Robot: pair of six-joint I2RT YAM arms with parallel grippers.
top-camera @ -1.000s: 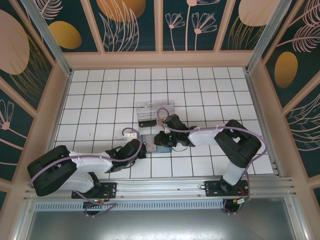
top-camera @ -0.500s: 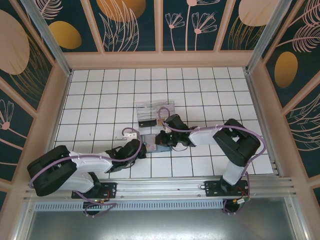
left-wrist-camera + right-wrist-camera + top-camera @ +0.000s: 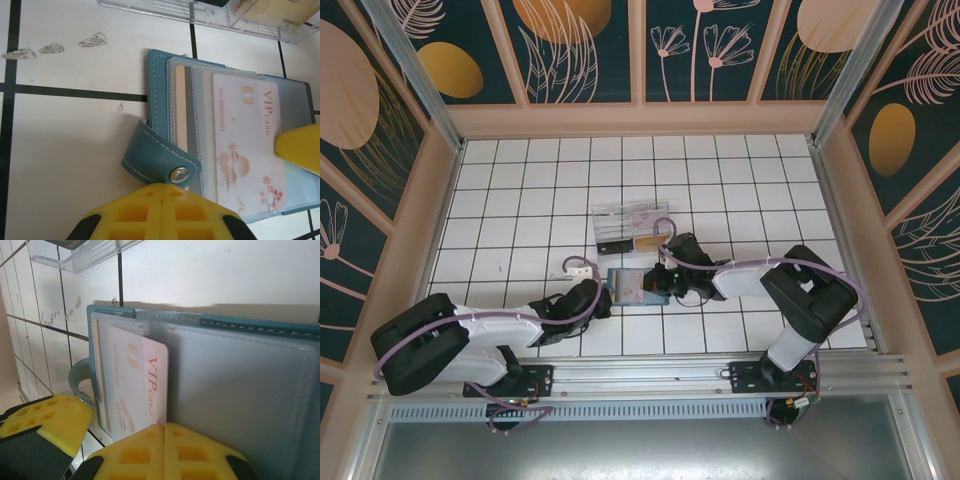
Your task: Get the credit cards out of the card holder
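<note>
The teal card holder [image 3: 156, 75] lies open on white tiles [image 3: 75, 165] (strap [image 3: 150, 155] curled over). A pale VIP card [image 3: 245, 145] sits partly in its sleeve [image 3: 200, 100].

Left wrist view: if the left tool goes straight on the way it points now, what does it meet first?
The snap strap of the card holder, just ahead of the shut left tool; whether they already touch is unclear.

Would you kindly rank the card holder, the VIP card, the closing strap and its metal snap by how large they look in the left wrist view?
Largest to smallest:
1. card holder
2. VIP card
3. strap
4. metal snap
All lie at much the same distance from the camera, so the order is safe.
</note>
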